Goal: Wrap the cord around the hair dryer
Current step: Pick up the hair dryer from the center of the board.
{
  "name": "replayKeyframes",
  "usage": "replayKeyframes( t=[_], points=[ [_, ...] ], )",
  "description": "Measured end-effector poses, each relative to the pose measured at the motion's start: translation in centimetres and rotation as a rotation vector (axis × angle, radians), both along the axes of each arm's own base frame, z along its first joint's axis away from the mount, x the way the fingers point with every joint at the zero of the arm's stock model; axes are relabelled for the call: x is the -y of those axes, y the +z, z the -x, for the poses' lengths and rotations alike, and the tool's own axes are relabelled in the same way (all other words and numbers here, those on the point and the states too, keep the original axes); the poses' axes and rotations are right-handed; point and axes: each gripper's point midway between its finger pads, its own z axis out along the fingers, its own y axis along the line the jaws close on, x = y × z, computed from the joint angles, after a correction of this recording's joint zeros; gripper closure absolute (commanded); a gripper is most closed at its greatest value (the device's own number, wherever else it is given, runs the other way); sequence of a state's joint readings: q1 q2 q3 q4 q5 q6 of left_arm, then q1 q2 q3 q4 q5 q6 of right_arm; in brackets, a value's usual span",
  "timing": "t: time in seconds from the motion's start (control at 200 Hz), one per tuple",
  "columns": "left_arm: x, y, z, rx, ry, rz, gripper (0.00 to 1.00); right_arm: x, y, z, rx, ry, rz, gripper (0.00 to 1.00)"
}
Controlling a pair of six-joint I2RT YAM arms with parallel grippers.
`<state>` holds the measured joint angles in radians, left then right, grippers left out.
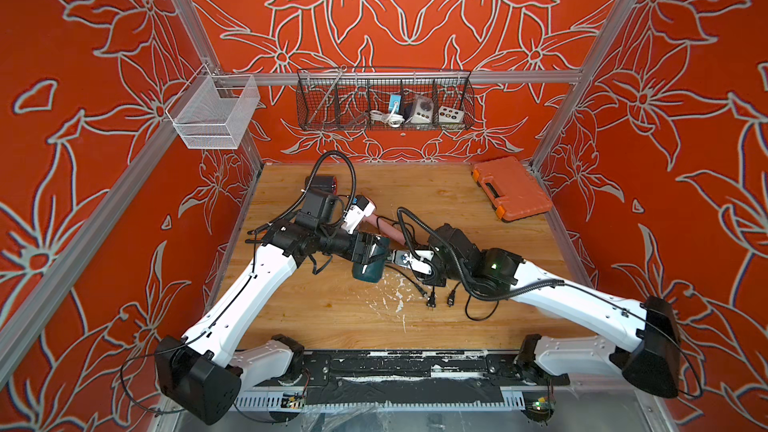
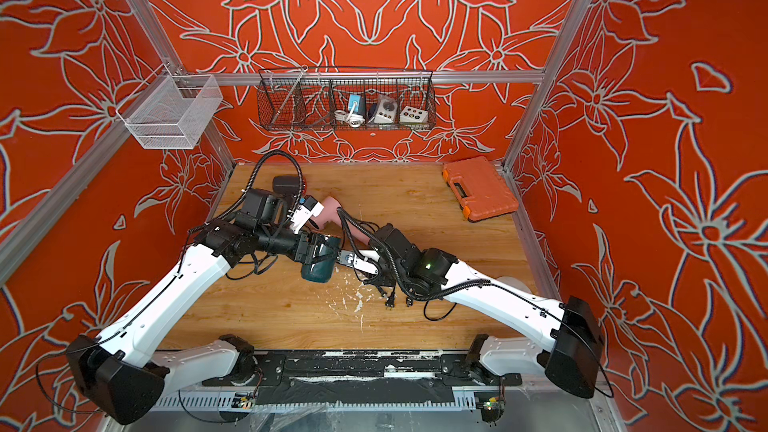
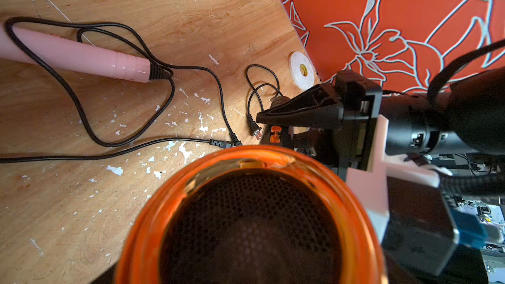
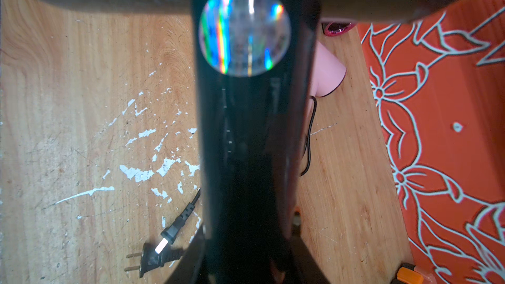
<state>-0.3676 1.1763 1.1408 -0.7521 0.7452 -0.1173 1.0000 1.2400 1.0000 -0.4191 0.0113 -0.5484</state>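
Two arms meet at the teal hair dryer [image 2: 316, 275]: right gripper [image 1: 401, 258] clamps its handle [image 4: 246, 137], left gripper [image 1: 373, 252] straddles its barrel [image 1: 368, 274], grip unclear.

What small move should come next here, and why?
Probably close the left gripper on the barrel of the hair dryer: the right gripper holds its handle, and the cords lie loose on the table, so one arm must free up.

Top views: hair dryer [image 1: 368, 272] over mid-tabletop [image 1: 332, 322], second dryer [image 2: 330, 207] just behind it, toward upper left. Loose cords [image 3: 222, 99] and plugs [image 1: 431, 302] on the tabletop just right of centre. Far right corner: toolbox [image 1: 513, 191]. By the right wall: tape roll [image 3: 302, 71]. Back wall carries wire basket [image 1: 384, 101]; mesh basket [image 1: 212, 114] hangs upper left of frame.
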Motion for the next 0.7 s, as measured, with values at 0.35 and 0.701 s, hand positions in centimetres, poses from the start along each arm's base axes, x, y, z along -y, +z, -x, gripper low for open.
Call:
replayKeyframes(
  t=[0.35,0.701],
  points=[
    [0.57,-0.77,0.17,-0.013,-0.014,-0.026,0.26,0.04,0.05,-0.21,0.016,-0.012,0.008,1.00],
    [0.81,-0.89,-0.26,-0.010,-0.018,-0.038,1.00,0.37,0.00,-0.56,0.029,-0.032,0.021,1.00]
  ],
)
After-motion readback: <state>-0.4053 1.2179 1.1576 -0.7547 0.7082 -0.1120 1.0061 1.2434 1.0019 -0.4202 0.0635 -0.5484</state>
